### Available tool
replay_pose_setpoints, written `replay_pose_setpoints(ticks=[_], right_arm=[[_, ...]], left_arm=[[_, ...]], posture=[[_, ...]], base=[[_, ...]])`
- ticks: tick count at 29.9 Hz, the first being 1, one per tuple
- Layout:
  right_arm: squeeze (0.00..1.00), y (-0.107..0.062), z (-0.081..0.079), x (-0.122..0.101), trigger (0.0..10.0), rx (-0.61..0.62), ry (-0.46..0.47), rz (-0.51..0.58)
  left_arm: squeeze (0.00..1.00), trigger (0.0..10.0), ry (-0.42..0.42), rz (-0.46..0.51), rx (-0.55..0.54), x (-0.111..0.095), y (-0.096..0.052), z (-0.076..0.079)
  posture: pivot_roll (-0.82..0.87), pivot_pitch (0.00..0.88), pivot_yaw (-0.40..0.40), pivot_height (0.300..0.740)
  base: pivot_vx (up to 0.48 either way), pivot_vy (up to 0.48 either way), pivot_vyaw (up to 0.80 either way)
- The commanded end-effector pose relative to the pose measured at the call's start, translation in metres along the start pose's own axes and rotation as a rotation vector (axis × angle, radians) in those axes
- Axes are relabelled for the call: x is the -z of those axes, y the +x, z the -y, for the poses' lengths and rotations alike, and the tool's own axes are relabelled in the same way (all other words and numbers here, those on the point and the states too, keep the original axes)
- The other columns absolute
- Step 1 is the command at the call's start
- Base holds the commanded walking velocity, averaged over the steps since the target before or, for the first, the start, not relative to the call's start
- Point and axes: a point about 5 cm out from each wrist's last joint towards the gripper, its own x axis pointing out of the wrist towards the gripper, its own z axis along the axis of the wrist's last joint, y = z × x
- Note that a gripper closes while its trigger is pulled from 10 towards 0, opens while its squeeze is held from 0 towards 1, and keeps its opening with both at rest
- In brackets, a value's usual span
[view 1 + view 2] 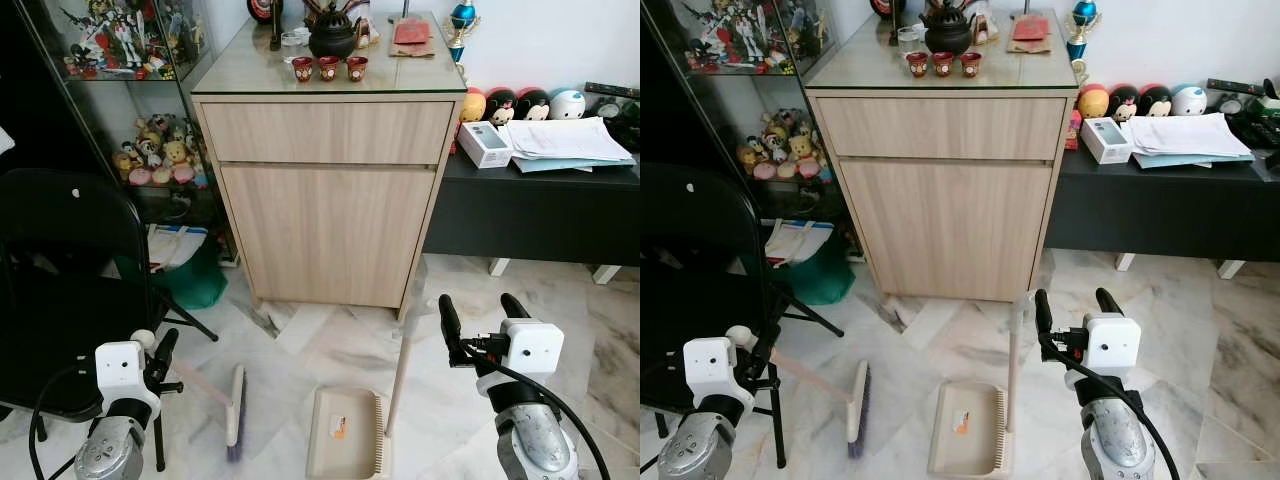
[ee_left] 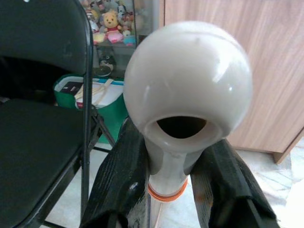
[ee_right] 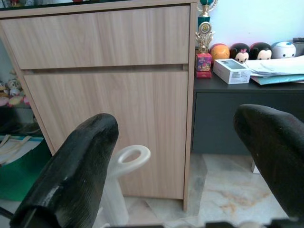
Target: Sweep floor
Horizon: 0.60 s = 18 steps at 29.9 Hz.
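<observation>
A broom lies low over the marble floor, its bristle head (image 1: 236, 405) resting left of the beige dustpan (image 1: 345, 432). My left gripper (image 1: 155, 345) is shut on the broom's handle just below its white knob (image 2: 187, 90), which sits between the black fingers (image 2: 118, 185). The dustpan stands flat on the floor with its long handle (image 1: 403, 350) upright. My right gripper (image 1: 480, 308) is open, just right of the top of that handle. In the right wrist view the handle's loop (image 3: 128, 159) sits beside one finger (image 3: 76, 166), inside the gap.
A wooden cabinet (image 1: 330, 190) stands straight ahead. A black folding chair (image 1: 60, 280) is close on the left, with a green bag (image 1: 190, 280) and a glass display case (image 1: 130, 100) behind it. A low black table (image 1: 540, 210) is at the right.
</observation>
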Motion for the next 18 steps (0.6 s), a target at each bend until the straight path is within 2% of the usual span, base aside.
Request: replay_pose_setpoints(ticks=[1, 3, 4, 6, 7, 13, 18], right_arm=[[1.00, -0.0015, 0.0000, -0.0006, 10.0, 0.010, 0.011, 0.005], [1.00, -0.0011, 0.0009, -0.0006, 10.0, 0.017, -0.005, 0.004], [0.74, -0.0008, 0.0014, -0.0004, 10.0, 0.020, -0.009, 0.002], [0.74, -0.0004, 0.0020, -0.0001, 10.0, 0.023, -0.010, 0.001], [0.00, 0.0000, 0.0028, 0.0004, 10.0, 0.026, -0.011, -0.001], [0.00, -0.0005, 0.0048, 0.0033, 10.0, 0.039, -0.001, -0.010], [0.00, -0.0010, 0.0043, 0.0033, 10.0, 0.040, 0.001, -0.010]], left_arm=[[0.00, 10.0, 0.007, 0.026, -0.002, -0.0051, 0.0017, -0.0019], [0.00, 10.0, 0.005, 0.024, 0.003, -0.0049, 0.0019, -0.0011], [0.00, 10.0, 0.006, 0.023, 0.005, -0.0048, 0.0021, -0.0009], [0.00, 10.0, 0.006, 0.022, 0.006, -0.0049, 0.0022, -0.0009], [0.00, 10.0, 0.007, 0.022, 0.007, -0.0048, 0.0022, -0.0010], [0.00, 10.0, -0.006, 0.010, 0.008, -0.0036, 0.0021, -0.0016], [0.00, 10.0, -0.008, 0.014, 0.013, -0.0046, 0.0036, -0.0001]], posture=[[-0.09, 0.062, 0.063, 0.740], [-0.09, 0.060, 0.063, 0.740], [-0.09, 0.060, 0.063, 0.740], [-0.09, 0.060, 0.063, 0.740], [-0.09, 0.060, 0.063, 0.740], [-0.09, 0.052, 0.068, 0.740], [-0.09, 0.054, 0.070, 0.740]], base=[[0.000, 0.000, 0.00], [0.000, 0.000, 0.00], [0.000, 0.000, 0.00], [0.000, 0.000, 0.00], [0.000, 0.000, 0.00], [0.000, 0.000, 0.00], [0.000, 0.456, 0.00]])
